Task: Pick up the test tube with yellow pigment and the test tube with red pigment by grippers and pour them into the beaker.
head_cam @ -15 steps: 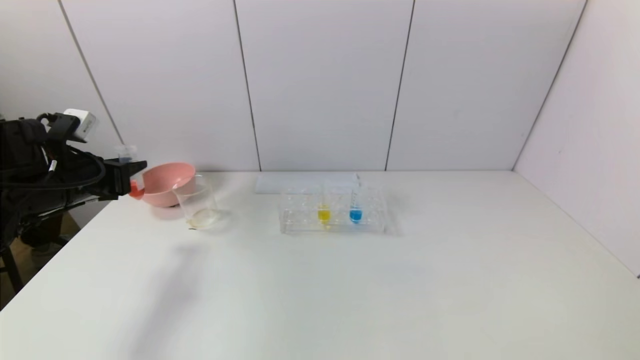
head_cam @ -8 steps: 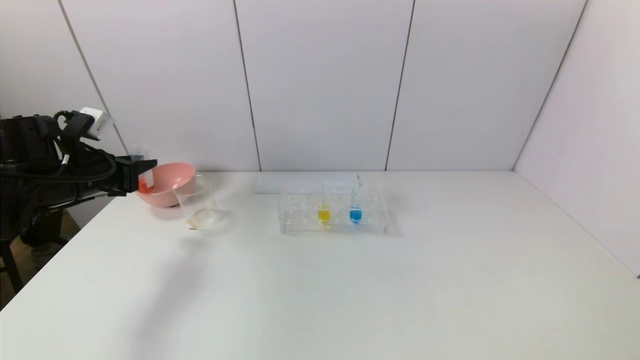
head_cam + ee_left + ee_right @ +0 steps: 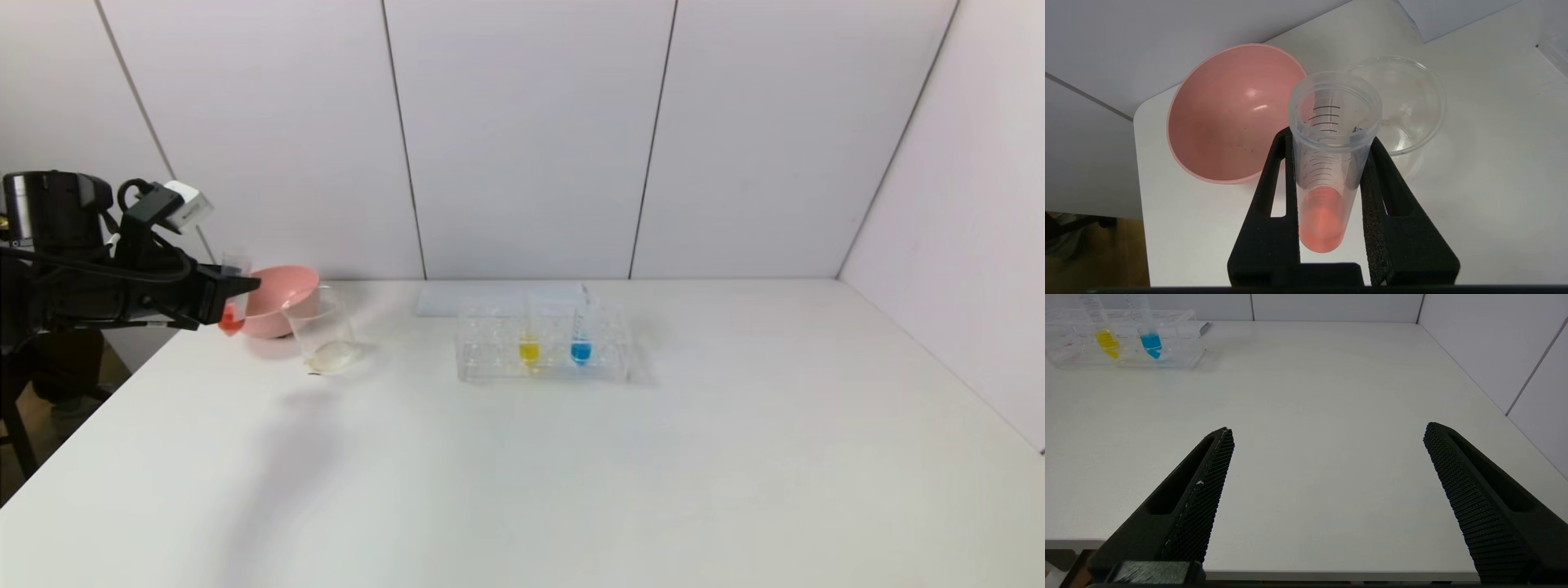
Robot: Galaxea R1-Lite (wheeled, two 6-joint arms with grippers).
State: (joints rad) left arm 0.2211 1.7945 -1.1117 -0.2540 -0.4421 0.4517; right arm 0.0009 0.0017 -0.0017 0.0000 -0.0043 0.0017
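My left gripper is shut on the test tube with red pigment, which hangs roughly upright above the table's far left, just left of the beaker. Red-orange liquid fills the tube's round tip. The beaker stands on the table with only a pale film at its bottom. The test tube with yellow pigment stands in the clear rack. My right gripper is open over the table's near right edge, holding nothing, and is not in the head view.
A pink bowl sits right behind the beaker, close to the held tube. A tube with blue liquid stands beside the yellow one. A white sheet lies behind the rack. The table's left edge is just under my left arm.
My left arm has held the red tube in much the same place and turned it only slightly. The right gripper has not moved.
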